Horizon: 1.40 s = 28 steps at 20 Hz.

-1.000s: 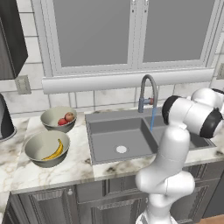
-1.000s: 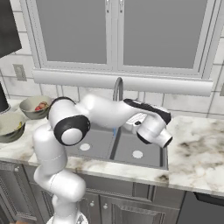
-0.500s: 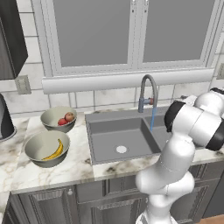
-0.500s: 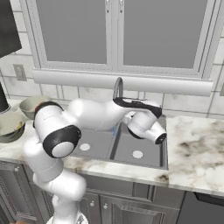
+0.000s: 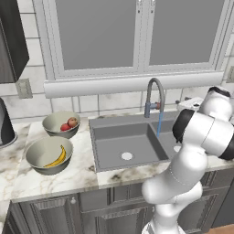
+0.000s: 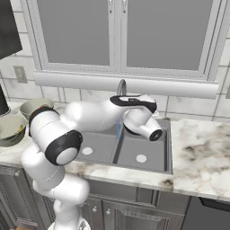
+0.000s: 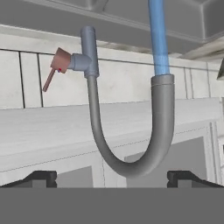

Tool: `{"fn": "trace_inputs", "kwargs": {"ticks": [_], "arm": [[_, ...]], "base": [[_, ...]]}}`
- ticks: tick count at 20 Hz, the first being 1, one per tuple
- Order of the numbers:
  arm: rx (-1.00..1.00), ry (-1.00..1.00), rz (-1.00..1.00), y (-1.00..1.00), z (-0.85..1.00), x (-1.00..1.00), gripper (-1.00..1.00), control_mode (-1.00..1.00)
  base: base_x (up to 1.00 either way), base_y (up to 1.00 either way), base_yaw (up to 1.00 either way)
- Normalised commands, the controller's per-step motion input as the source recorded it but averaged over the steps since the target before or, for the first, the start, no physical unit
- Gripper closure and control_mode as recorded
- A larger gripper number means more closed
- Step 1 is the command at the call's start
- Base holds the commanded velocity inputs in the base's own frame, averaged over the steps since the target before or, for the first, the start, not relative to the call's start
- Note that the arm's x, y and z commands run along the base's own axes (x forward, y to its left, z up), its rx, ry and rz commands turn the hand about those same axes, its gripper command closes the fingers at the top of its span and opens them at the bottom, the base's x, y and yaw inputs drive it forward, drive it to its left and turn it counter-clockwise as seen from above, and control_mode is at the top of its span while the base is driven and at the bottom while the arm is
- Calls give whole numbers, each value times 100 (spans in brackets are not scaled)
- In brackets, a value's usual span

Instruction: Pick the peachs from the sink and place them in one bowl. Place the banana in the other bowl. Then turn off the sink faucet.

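The faucet's small side handle (image 7: pixel 56 68) lies up and left of the spread, empty tool (image 7: pixel 112 178).

On the counter's left end, the smaller bowl (image 5: pixel 61 124) holds two peaches (image 5: pixel 69 124) near the back edge; the wider bowl (image 5: pixel 49 155) in front holds the banana (image 5: pixel 56 157). The faucet (image 5: pixel 154 98) pours blue water (image 5: pixel 159 125) (still running) into the sink (image 5: pixel 130 146).
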Motion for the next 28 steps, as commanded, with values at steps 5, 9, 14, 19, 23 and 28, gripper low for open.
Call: {"fn": "trace_inputs", "kwargs": {"ticks": [5,9,14,19,23,28], "arm": [[0,0,-3,-35,0,12,-100,-100],[0,0,-2,-41,0,3,-100,-100],[0,0,0,-14,-13,4,-100,-100],[0,0,0,0,-29,17,-100,-100],[1,0,0,0,-16,19,-100,-100],[3,0,0,-5,-4,17,-100,-100]], "base": [[0,0,0],[0,0,0],[0,0,0],[0,0,0],[0,0,0],[0,0,0]]}}
